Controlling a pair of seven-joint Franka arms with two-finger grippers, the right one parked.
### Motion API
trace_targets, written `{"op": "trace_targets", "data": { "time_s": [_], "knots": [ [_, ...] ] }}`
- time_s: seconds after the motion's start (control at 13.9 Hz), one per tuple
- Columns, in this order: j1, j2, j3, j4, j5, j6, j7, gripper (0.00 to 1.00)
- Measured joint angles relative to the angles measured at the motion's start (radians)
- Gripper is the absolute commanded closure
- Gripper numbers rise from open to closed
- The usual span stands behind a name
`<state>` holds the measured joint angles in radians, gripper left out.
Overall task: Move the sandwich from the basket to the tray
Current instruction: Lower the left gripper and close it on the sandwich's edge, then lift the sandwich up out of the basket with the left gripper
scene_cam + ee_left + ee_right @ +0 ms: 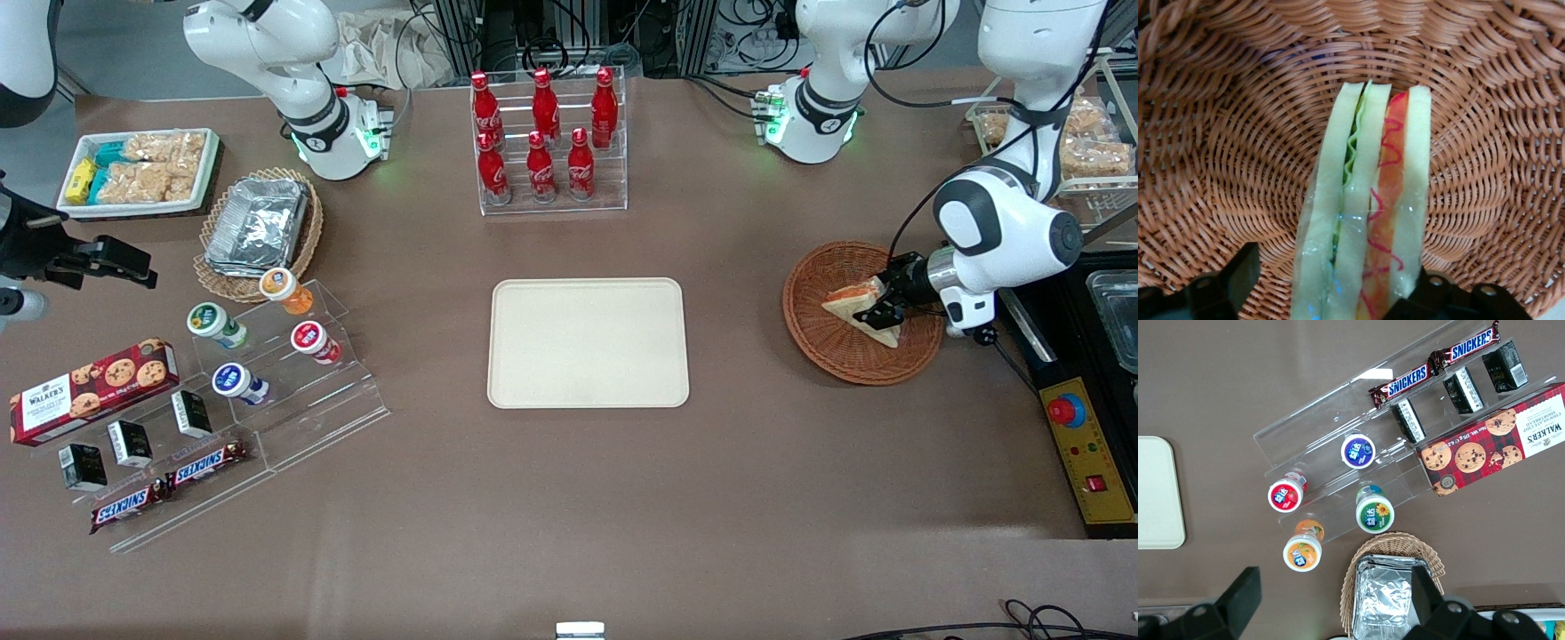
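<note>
Wicker basket [840,342] under the hand [889,302], w/ the sandwich [861,311] standing on edge inside it. Fingers [1228,280] flank the bread but aren't gripping it yet. Tray [588,343] sits well apart on the counter [756,480], toward the parked arm.

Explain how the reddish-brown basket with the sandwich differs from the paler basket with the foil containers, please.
The reddish-brown basket is round and darker; the paler basket looks oval and tan. The first holds a sandwich with the claw at it, one finger on each side; the second holds foil containers and the parked arm is near it. The first lies toward the working arm's end of the table, the second toward the parked arm's. Both are shallow woven wicker.
</note>
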<state>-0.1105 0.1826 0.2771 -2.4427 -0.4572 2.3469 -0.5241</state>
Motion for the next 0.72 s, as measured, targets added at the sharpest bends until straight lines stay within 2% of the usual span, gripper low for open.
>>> {"op": "trace_targets", "data": {
  "time_s": [0.07, 0.5, 0.72],
  "knots": [
    [-0.001, 0.0, 0.0, 0.004, 0.0, 0.0, 0.004, 0.76],
    [-0.005, -0.013, -0.001, 0.045, 0.006, -0.036, 0.078, 0.75],
    [-0.005, -0.064, 0.0, 0.067, 0.076, -0.12, 0.101, 0.75]
  ]
}}
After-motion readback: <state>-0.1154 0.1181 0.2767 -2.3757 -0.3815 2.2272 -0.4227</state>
